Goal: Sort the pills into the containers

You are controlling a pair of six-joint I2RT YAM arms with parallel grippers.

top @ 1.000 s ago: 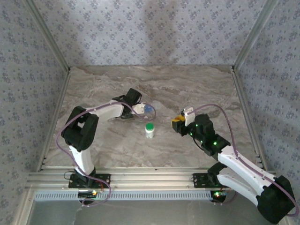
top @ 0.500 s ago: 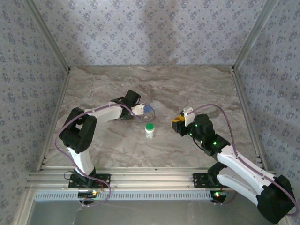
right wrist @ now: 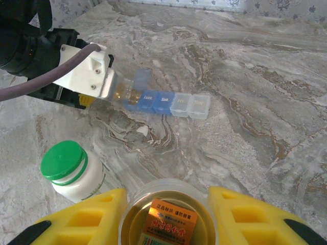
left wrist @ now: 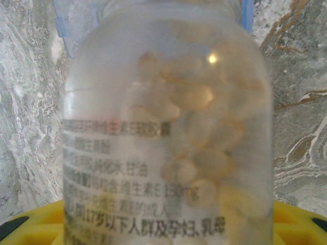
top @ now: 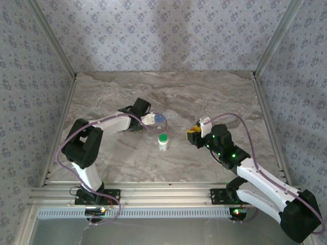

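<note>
Now | left claw [right wrist: 106, 84] grips tipped bottle [left wrist: 163, 127], mouth toward organizer [right wrist: 176, 103] | right claw [right wrist: 166, 205] grips jar [right wrist: 171, 220]

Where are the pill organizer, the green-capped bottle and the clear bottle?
pill organizer [right wrist: 164, 102]: right wrist view, on a closed blue compartment.
green-capped bottle [right wrist: 62, 160]: right wrist view, on its cap.
clear bottle [left wrist: 168, 143]: left wrist view, on its pill-filled body.

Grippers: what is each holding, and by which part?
Left gripper: clear pill bottle, by its base end, mouth at the pill organizer. Right gripper: orange-labelled bottle, by its sides.
</note>
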